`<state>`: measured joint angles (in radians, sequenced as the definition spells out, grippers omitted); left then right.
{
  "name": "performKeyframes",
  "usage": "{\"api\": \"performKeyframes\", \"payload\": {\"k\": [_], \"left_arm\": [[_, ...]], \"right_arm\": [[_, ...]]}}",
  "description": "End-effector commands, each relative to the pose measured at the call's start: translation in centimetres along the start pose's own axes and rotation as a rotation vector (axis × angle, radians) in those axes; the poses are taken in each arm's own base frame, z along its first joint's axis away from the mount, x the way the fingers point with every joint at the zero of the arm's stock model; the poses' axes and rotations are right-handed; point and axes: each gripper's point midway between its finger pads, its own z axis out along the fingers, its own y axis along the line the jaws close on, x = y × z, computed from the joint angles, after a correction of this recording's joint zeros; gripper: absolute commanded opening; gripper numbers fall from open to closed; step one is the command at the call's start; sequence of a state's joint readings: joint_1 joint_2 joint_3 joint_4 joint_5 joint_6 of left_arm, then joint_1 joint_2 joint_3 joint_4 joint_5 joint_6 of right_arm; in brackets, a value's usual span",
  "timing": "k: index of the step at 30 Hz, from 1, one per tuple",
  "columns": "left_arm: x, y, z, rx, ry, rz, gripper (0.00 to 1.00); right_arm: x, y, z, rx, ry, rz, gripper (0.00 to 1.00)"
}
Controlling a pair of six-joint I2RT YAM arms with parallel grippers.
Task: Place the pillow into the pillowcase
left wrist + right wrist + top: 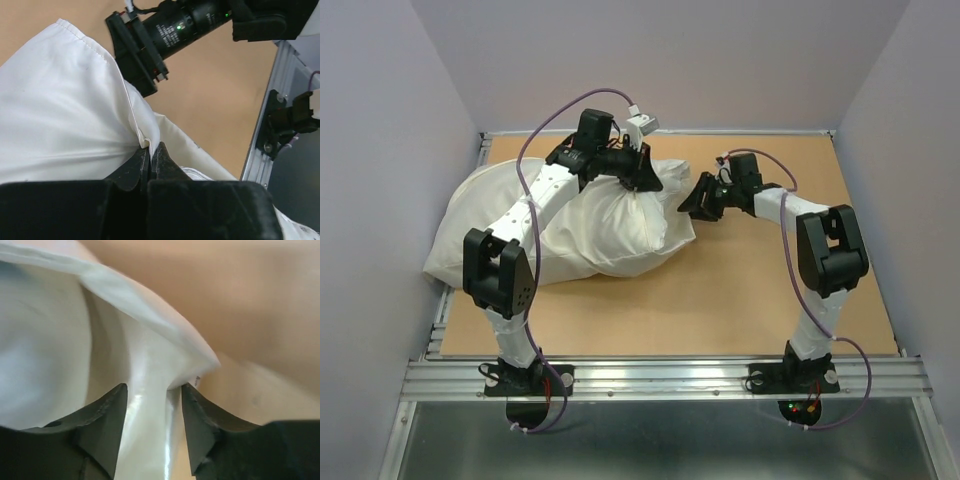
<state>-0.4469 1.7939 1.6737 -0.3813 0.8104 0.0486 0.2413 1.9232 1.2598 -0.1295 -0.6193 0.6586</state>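
While the left gripper (640, 185) is pressed together on the hemmed edge of the pillowcase (620, 225), the right gripper (692, 203) sits just beside the bundle's right end. Its fingers (105, 415) are spread, with a fold of white cloth running between them. The pillowcase lies bunched near the far edge of the table (740, 300), left of centre. The pillow (465, 240) extends to the left edge and slightly past it. How much of it sits inside the case cannot be determined.
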Motion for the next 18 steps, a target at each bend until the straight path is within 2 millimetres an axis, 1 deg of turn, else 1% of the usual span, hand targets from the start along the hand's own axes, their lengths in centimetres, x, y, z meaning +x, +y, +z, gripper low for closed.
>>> {"api": "performKeyframes", "payload": {"k": [1,2,4,5,6,8,9,10,11,12,13,14,15,16,17,18], "left_arm": [[-2.8,-5.1,-1.1,0.242,-0.099,0.059,0.0],[-2.7,-5.3,-1.2,0.264,-0.1,0.052,0.0],[-2.9,-5.1,-1.1,0.269,-0.108,0.047,0.0],[-2.9,-5.1,-1.0,0.271,-0.112,0.047,0.0],[-3.0,-5.0,-1.0,0.272,-0.116,0.044,0.0],[-3.5,-4.8,-0.9,0.267,-0.129,0.044,0.0],[-3.7,-4.6,-1.0,0.262,-0.132,0.042,0.0],[-3.9,-4.5,-1.1,0.26,-0.138,0.04,0.0],[-4.0,-4.4,-1.2,0.256,-0.142,0.039,0.0],[-4.2,-4.4,-1.3,0.251,-0.149,0.042,0.0],[-4.5,-4.2,-1.5,0.248,-0.158,0.046,0.0],[-4.5,-4.3,-1.5,0.252,-0.159,0.043,0.0],[-4.7,-4.5,-1.6,0.254,-0.165,0.045,0.0],[-4.7,-4.5,-1.6,0.257,-0.168,0.045,0.0],[-4.5,-4.5,-1.6,0.26,-0.165,0.042,0.0],[-4.0,-4.5,-1.5,0.262,-0.16,0.04,0.0]], "right_arm": [[-0.2,6.1,0.2,-0.083,-0.018,-0.127,0.55],[-0.3,6.9,0.4,-0.093,-0.019,-0.115,0.55],[0.0,7.5,0.9,-0.095,-0.013,-0.103,0.55],[0.1,8.3,1.1,-0.105,-0.016,-0.093,0.54],[0.1,8.4,1.2,-0.102,-0.022,-0.089,0.54],[-0.4,8.2,1.4,-0.075,-0.05,-0.073,0.5],[-0.3,7.7,1.3,-0.059,-0.054,-0.063,0.5],[-0.8,6.9,0.6,-0.045,-0.063,-0.049,0.5],[-1.0,7.0,-0.6,-0.048,-0.077,-0.052,0.5],[-1.1,6.2,-1.3,-0.035,-0.082,-0.054,0.5],[-0.7,3.5,-2.3,0.027,-0.068,-0.007,0.46],[-0.7,2.0,-3.1,0.089,-0.083,0.004,0.37],[-1.0,-0.4,-4.4,0.152,-0.089,0.011,0.2],[-0.4,-1.1,-4.7,0.184,-0.072,0.004,0.13],[0.1,-3.6,-5.7,0.255,-0.052,0.044,0.1],[0.0,-4.8,-6.2,0.292,-0.058,0.03,0.09]]}}
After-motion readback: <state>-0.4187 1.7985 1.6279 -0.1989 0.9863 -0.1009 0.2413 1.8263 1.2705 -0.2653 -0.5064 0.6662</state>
